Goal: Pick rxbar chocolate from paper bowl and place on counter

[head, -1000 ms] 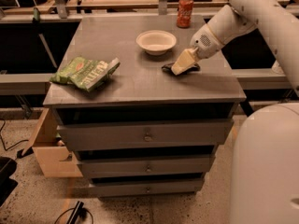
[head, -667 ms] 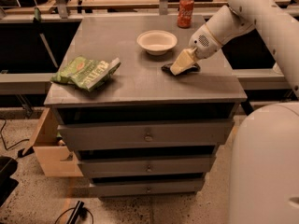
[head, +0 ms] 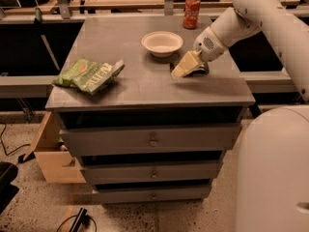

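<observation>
Nearest the camera, the robot's white base (head: 275, 178) fills the lower right corner. The grey cabinet presents three closed drawers (head: 152, 141), and an open wooden box (head: 48, 153) stands at its lower left. On the worktop (head: 145, 86), the green chip bag (head: 89, 74) lies near the front left edge, in the same place as one second ago. The gripper (head: 181, 69) is low over the right half of the worktop, just in front of and to the right of the paper bowl (head: 162, 43). Its tip points down and left at the surface. Its position matches the earlier frames with no clear shift, and the white arm (head: 260, 13) reaches in from the upper right at the same angle as before. The rxbar chocolate (head: 172, 70) shows only as a dark flat shape at the gripper's tip, level with the worktop and outside the bowl. It rests on the surface. Whether the jaws are open, closed or gripping the bar cannot be told. The bowl interior shows plain off-white, unchanged. Behind the bowl, the orange-red can (head: 191, 12) stands upright near the rear edge, where it stood before. Farthest back is the wooden bench (head: 145, 4).
</observation>
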